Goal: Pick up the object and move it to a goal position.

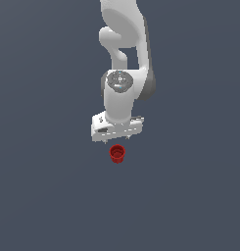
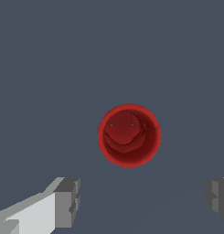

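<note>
Item: red cup, small, tapered, rim wider than base, standing upright with its mouth open upward; nothing visible inside.
Location: on the dark surface, below the end effector and slightly ahead of the line between its fingers; not touching it.
End effector: white, pointed downward, released; in the wrist view one grey fingertip and its opposite stand wide apart, with the cup outside the gap between them, nothing gripped.
Arm: white, reaching down from above; only its lower links are in frame.
Goal position: no marker visible in either view; its place cannot be told.
Stage (judged): approach, before descent; the grasp is not yet made.
Risk 1: the cup sits off the finger line, so a straight descent could bring the palm or a fingertip onto the rim and tip or push the cup away.
Risk 2: tapered walls; closing high on the flared rim could squeeze the cup downward out of the grip.
Risk 3: a light, plastic-looking body; closing off-centre could make one finger touch first and slide it sideways.
Remedy (judged): centre over the rim before lowering, then close low on the wall.
</note>
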Robot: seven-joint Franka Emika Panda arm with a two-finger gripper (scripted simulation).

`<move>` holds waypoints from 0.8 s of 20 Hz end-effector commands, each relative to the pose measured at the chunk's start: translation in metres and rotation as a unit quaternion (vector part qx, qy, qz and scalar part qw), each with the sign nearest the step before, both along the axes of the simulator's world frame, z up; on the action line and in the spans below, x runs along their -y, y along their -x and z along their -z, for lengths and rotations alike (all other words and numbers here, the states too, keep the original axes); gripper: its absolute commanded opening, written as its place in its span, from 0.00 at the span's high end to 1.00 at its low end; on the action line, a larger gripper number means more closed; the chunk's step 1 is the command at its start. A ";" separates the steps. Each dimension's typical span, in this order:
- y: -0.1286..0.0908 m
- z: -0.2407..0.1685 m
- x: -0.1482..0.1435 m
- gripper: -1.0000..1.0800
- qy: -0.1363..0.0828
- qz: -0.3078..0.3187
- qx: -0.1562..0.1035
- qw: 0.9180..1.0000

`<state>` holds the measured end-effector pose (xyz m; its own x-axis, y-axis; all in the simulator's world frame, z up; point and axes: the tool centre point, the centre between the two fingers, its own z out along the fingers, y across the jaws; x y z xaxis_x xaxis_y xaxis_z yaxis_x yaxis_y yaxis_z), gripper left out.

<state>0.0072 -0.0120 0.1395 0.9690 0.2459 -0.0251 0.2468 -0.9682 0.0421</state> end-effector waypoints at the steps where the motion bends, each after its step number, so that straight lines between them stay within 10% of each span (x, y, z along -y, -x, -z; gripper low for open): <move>1: -0.004 0.007 0.000 0.04 -0.004 -0.031 0.000 1.000; 16: -0.021 0.039 -0.001 0.04 -0.022 -0.166 0.002 0.986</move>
